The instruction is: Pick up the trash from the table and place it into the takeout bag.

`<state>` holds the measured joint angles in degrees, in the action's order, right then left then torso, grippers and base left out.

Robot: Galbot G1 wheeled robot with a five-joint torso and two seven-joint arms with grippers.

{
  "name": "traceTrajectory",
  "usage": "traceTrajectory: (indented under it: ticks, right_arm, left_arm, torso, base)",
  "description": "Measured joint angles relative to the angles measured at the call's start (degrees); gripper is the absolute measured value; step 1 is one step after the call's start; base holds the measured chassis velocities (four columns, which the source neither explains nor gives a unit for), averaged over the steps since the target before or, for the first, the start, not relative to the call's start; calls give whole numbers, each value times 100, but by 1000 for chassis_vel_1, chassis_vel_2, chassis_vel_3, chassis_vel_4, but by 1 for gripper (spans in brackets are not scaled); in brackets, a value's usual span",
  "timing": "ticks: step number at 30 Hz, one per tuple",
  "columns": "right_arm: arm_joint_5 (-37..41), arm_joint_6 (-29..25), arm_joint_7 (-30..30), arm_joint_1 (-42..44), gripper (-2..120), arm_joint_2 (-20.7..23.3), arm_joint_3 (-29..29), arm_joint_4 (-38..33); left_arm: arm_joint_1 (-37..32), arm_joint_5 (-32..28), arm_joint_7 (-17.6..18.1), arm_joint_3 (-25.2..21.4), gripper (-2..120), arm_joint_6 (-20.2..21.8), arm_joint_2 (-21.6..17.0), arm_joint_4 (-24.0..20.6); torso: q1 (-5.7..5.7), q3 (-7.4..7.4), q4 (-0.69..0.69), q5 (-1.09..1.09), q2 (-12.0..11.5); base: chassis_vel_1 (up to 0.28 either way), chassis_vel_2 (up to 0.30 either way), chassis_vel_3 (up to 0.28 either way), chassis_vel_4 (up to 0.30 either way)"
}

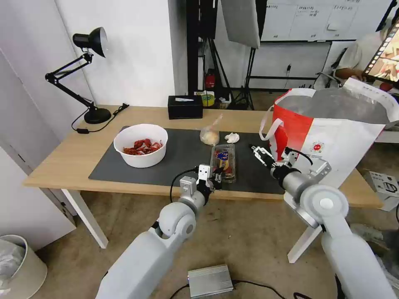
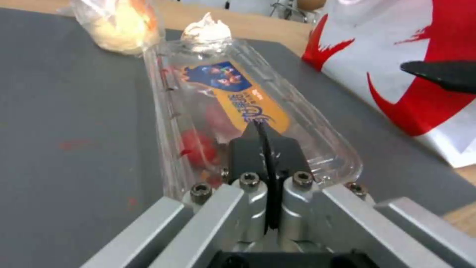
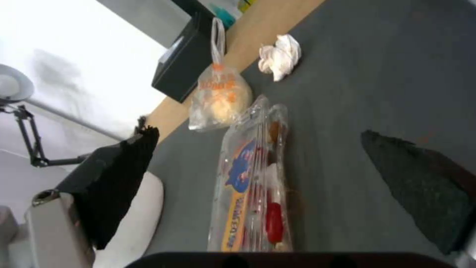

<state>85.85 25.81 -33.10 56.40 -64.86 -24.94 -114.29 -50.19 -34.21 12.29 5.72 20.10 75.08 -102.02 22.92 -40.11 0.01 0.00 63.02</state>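
The clear tray [image 1: 224, 160] of small red fruits lies flat on the dark mat [image 1: 183, 158]. My left gripper [image 1: 216, 176] is at its near end; in the left wrist view its fingers [image 2: 258, 128] are pressed together, shut, over the tray lid [image 2: 223, 93]. My right gripper [image 1: 255, 150] hovers open right of the tray, beside the takeout bag [image 1: 345, 137], its fingers spread wide [image 3: 258, 133]. Behind the tray sit the knotted clear bag [image 1: 209, 133] and the crumpled tissue [image 1: 232, 137]. The white bowl [image 1: 141, 145] of crayfish shells stands on the mat's left.
A black tissue box [image 1: 185, 106] sits at the table's back edge and a black desk lamp [image 1: 89, 74] at the back left. The light-wood table [image 1: 62, 162] has bare room left of the mat. A grey box [image 1: 210, 280] and cables lie on the floor.
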Motion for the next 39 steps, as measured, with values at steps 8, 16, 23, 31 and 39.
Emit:
traceTrajectory:
  ticks: [8, 16, 23, 31, 39]
  right_arm:
    - [0, 172, -203, -223, 100, -75, 130, 192]
    - [-77, 613, -443, -544, 100, -217, 379, 504]
    - [-53, 696, -526, -766, 100, -255, 478, 762]
    - [-51, 764, -407, -1030, 100, -356, 607, 1133]
    - [-41, 895, -241, -1179, 100, -394, 680, 1364]
  left_arm:
    - [-25, 96, -10, 50, 0, 0, -4, 13]
    - [-4, 99, -2, 88, 0, 0, 6, 1]
    - [14, 99, 17, 126, 0, 0, 9, 5]
    - [17, 98, 31, 147, 0, -9, 41, 23]
    - [0, 97, 49, 151, 0, -14, 50, -2]
  torso:
    - [0, 0, -1, 0, 0]
    - [0, 0, -1, 0, 0]
    - [0, 0, -1, 0, 0]
    - [0, 0, 0, 0, 0]
    - [0, 0, 0, 0, 0]
  base:
    - [0, 0, 0, 0]
    - [0, 0, 0, 0]
    - [0, 0, 0, 0]
    - [0, 0, 0, 0]
    - [0, 0, 0, 0]
